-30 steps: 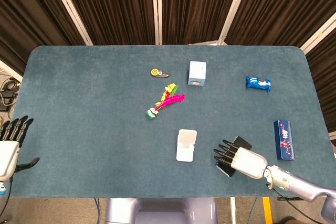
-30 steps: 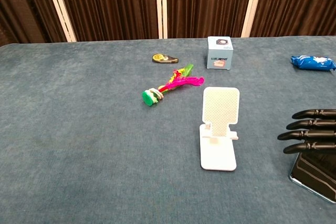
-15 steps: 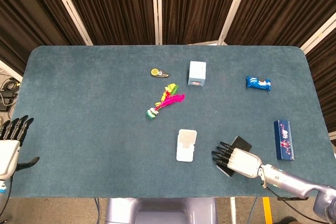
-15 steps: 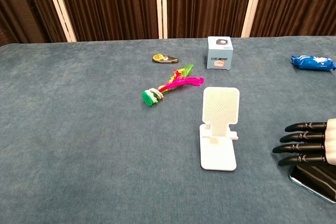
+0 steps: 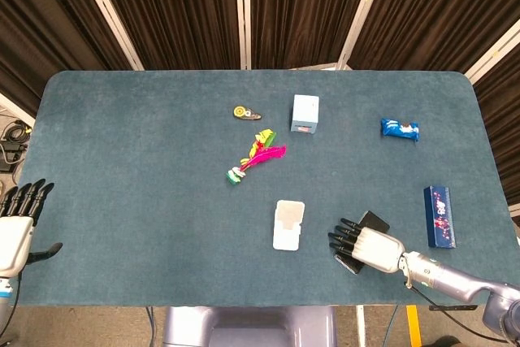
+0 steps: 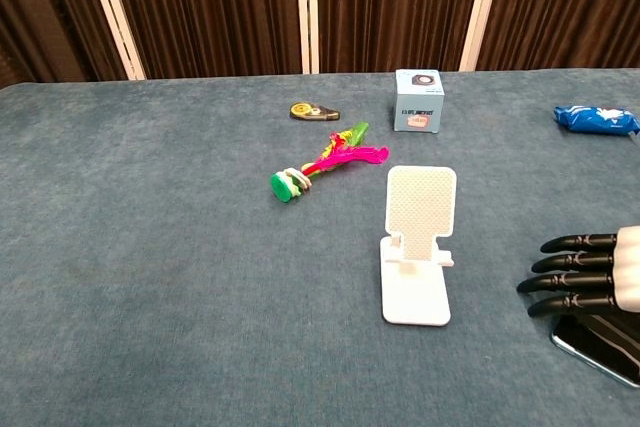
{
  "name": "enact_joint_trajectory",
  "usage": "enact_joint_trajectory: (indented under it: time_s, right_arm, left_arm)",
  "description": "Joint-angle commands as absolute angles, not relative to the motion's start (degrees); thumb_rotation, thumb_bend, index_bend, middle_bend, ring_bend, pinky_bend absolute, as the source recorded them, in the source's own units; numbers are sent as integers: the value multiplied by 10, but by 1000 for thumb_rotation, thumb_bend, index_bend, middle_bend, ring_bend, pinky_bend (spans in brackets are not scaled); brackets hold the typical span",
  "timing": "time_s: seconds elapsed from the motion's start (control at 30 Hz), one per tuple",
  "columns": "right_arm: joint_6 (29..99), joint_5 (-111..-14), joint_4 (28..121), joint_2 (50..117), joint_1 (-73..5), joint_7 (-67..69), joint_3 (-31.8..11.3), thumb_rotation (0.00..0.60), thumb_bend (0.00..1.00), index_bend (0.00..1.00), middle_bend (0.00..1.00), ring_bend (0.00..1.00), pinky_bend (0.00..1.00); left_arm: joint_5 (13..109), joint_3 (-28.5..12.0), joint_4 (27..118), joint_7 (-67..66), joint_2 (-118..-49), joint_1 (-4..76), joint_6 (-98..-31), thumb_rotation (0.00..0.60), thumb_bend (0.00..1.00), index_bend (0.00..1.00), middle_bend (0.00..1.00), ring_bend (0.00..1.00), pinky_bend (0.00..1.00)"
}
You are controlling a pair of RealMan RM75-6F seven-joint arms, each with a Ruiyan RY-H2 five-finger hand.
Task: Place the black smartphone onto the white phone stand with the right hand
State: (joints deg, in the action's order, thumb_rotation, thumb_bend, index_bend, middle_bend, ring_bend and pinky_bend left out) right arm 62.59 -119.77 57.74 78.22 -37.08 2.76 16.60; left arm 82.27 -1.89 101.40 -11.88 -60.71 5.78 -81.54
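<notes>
The black smartphone lies flat near the table's front edge, right of the white phone stand. My right hand lies over the phone with its fingers stretched straight toward the stand, covering most of the phone; no grip on it shows. In the chest view the stand is upright, and the right hand hovers just above the phone at the right edge. My left hand hovers at the far left edge, fingers apart and holding nothing.
A light blue box and a small tape dispenser sit toward the back. A pink and green feather toy lies behind the stand. A blue snack packet and a long dark blue box lie on the right.
My right hand has sunk a little lower over the phone. The phone, the stand and the left hand have not moved.
</notes>
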Motion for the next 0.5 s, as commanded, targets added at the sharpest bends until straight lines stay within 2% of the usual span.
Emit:
enact_joint_trajectory:
  time_s: [0.03,0.13,0.27,0.37,0.5]
  right_arm:
    - [630,-1195,566,787,-374,39,172,600,0,199,200,57,67]
    - [640,-1195,553,793,-375,52,177,600,16,345,348,193,215]
    - [668,-1199,528,803,-372,65,182,600,126,468,521,372,401]
    - [693,-1203,511,809,-368,67,183,600,183,525,568,421,451]
    - [724,-1207,493,812,-365,57,180,600,212,548,589,443,471]
  left_arm:
    - [821,-19,1013,-121,-608,58,-814,600,0,0,0,0,0]
    - [819,-19,1013,-123,-610,60,-812,600,0,0,0,0,0]
    - [817,-19,1012,-127,-611,61,-811,600,0,0,0,0,0]
    - [816,-19,1012,-128,-612,61,-811,600,0,0,0,0,0]
    - [817,-18,1012,-130,-613,61,-811,600,0,0,0,0,0]
